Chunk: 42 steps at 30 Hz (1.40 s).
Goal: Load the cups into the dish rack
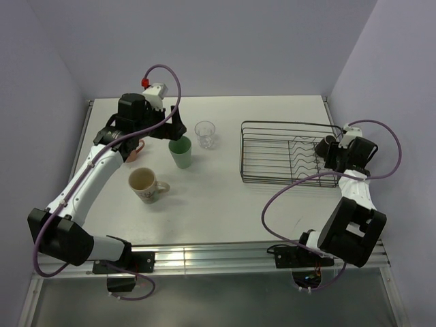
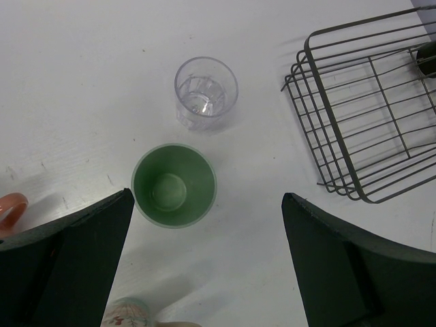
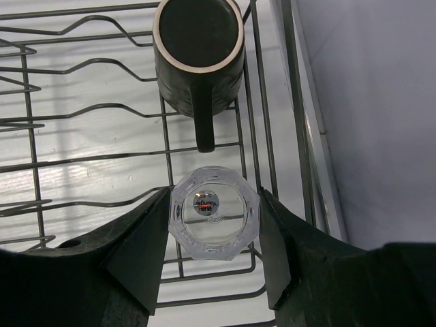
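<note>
The green tumbler (image 1: 180,151) stands upright on the table, with a clear glass (image 1: 204,134) just behind it. My left gripper (image 2: 208,197) hangs open and empty above the table, the tumbler (image 2: 174,185) by its left finger. The cream patterned mug (image 1: 144,184) stands nearer me. The pinkish mug (image 1: 135,147) peeks out under the left arm. My right gripper (image 3: 214,225) is shut on a second clear glass (image 3: 214,221), base up, inside the dish rack (image 1: 286,153). The dark brown handled cup (image 3: 199,54) sits in the rack just beyond it.
The rack's wavy dividers (image 3: 68,158) lie left of the held glass, and its right wall (image 3: 262,122) runs close beside it. The table's right edge and the wall (image 3: 368,102) are just past the rack. The rack's near left corner (image 2: 354,122) shows in the left wrist view.
</note>
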### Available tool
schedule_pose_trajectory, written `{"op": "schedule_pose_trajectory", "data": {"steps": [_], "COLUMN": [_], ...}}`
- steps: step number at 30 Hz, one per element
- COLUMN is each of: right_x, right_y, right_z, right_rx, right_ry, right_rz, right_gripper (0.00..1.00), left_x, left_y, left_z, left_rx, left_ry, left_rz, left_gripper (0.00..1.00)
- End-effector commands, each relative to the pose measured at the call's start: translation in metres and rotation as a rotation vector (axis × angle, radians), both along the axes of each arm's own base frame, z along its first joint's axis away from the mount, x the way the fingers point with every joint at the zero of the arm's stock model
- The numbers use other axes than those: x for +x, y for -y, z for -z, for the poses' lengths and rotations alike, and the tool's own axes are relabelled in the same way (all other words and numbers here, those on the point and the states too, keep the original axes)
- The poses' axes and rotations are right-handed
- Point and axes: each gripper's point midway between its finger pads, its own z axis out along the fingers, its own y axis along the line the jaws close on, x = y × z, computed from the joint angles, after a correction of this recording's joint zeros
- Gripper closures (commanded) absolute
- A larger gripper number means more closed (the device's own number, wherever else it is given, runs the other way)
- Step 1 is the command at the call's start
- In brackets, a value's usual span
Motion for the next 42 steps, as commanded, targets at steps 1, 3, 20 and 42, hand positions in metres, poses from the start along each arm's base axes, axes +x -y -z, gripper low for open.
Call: {"op": "schedule_pose_trajectory", "data": {"steps": [1,3,20,42], "right_x": [0.008,0.008,0.007,0.006], "right_y": [0.006,0.005,0.008,0.006], "right_z": [-0.005,-0.004,0.005,0.011], "right_rx": [-0.013,-0.010,-0.018,0.003], "right_ry": [0.049,0.047,0.054,0.032], "right_rz": [-0.004,-0.006,-0.001,-0.008], "right_gripper": [0.94,0.93,0.81,0.48], "left_x": [0.007,0.007,0.010,0.008], "left_y": [0.003,0.003,0.002,0.001], "left_z": [-0.023,-0.023,-0.023,-0.019], "left_rx": [-0.036,-0.035,-0.025,-0.020], "left_ry": [0.052,0.050,0.060,0.054], "left_rz": [0.000,-0.001,-0.002,-0.002], "left_gripper": [0.01,0.01,0.01,0.01]}}
